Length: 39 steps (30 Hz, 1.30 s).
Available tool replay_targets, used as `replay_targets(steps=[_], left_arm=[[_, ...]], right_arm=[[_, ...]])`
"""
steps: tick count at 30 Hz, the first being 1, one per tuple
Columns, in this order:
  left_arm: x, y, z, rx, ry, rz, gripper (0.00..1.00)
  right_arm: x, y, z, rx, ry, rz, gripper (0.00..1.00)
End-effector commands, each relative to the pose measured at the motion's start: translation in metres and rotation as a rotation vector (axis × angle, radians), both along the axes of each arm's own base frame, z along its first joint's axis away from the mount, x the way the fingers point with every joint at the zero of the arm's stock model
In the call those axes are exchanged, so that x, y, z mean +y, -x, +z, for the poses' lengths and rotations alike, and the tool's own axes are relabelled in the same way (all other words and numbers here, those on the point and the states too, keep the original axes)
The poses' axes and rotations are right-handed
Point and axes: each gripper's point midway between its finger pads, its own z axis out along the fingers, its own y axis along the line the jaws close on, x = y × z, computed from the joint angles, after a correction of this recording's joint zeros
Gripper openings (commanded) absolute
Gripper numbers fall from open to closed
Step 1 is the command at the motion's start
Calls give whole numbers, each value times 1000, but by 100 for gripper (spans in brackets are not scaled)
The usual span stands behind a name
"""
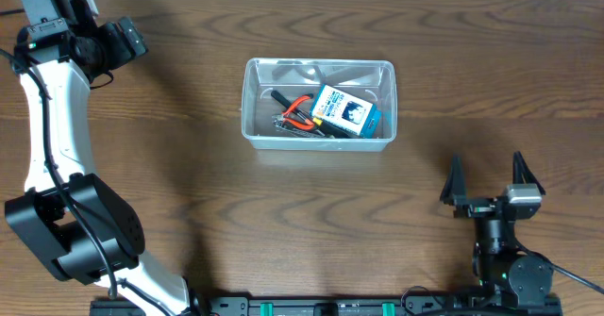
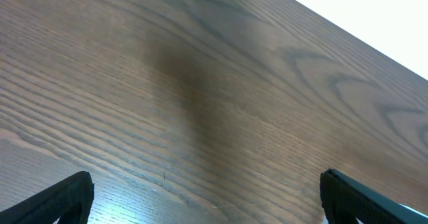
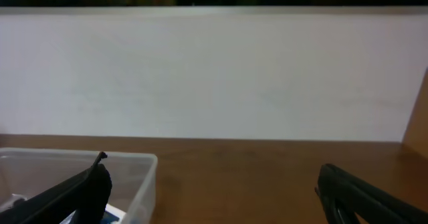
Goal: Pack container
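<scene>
The clear plastic container (image 1: 319, 63) sits mid-table, slightly toward the back. Inside it lie a blue-and-white box (image 1: 344, 111) and red-handled pliers (image 1: 297, 113) with other small metal tools. My right gripper (image 1: 488, 176) stands open near the front right, well apart from the tub, with nothing between its fingers. In the right wrist view the container's corner (image 3: 144, 174) shows behind the left finger (image 3: 80, 194). My left gripper (image 1: 127, 38) is at the far back left; its wrist view shows the gripper (image 2: 207, 200) open over bare wood.
The table is dark brown wood (image 1: 189, 165). The left arm's white links and black base (image 1: 75, 231) fill the left side. A white wall (image 3: 214, 77) runs behind the table's far edge.
</scene>
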Motion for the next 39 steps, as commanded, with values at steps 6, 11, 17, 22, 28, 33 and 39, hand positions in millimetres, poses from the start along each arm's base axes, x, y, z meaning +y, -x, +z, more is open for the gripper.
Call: replay_targets(steps=[6, 11, 17, 22, 28, 33, 39], left_arm=[[-1, -1, 14, -30, 0, -2, 98], [-1, -1, 14, -30, 0, -2, 98], [-1, -1, 14, -30, 0, -2, 98], [-1, -1, 14, -30, 0, -2, 98], [-1, -1, 14, -30, 0, -2, 98], [-1, -1, 14, -30, 0, -2, 98], [-1, -1, 14, -30, 0, -2, 98]], right_arm=[[-6, -5, -27, 46, -27, -35, 99], [-12, -6, -37, 76, -30, -72, 99], [-23, -5, -38, 82, -38, -135, 99], [-27, -5, -43, 100, -38, -154, 99], [-26, -5, -47, 117, -37, -154, 99], [-26, -5, -48, 119, -37, -154, 99], [-26, -5, -66, 196, -32, -156, 99]])
